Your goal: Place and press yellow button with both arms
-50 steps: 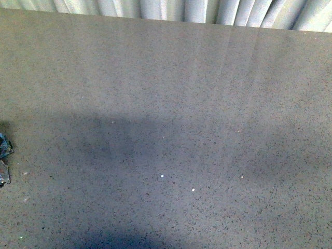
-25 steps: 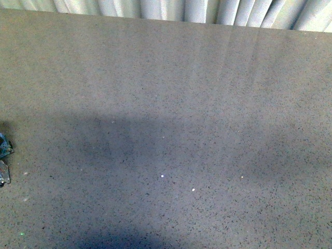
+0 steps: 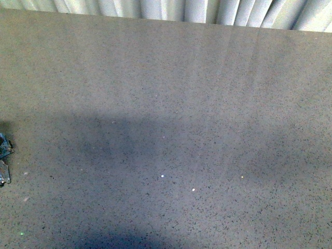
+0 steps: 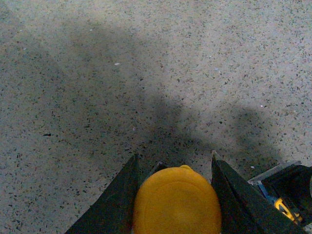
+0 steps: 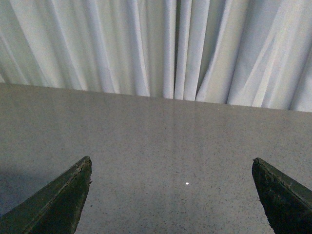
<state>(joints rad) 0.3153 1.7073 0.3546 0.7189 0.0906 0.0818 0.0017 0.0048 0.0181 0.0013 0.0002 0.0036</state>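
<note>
In the front view, a dark, blue-tinged fragment (image 3: pixel 4 158) is cut off by the frame toward the left side of the counter (image 3: pixel 166 104) and cannot be identified. The button (image 4: pixel 177 201) is gripped between the fingers (image 4: pixel 114 204) of the left claw (image 4: pixel 174 163), over the counter; only its cap is seen. A black part (image 4: pixel 287 192) with blue and yellow bits is seen just beside that claw, partly cut off. The right claw (image 5: pixel 171 160) is spread wide and holds nothing, facing the curtain (image 5: pixel 156 44) beyond the counter's far edge.

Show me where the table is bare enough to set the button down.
The table is bare across its middle and right, back to the curtain. Only its left edge is crowded: blue-grey bits lie there. The button sits in the left claw.
</note>
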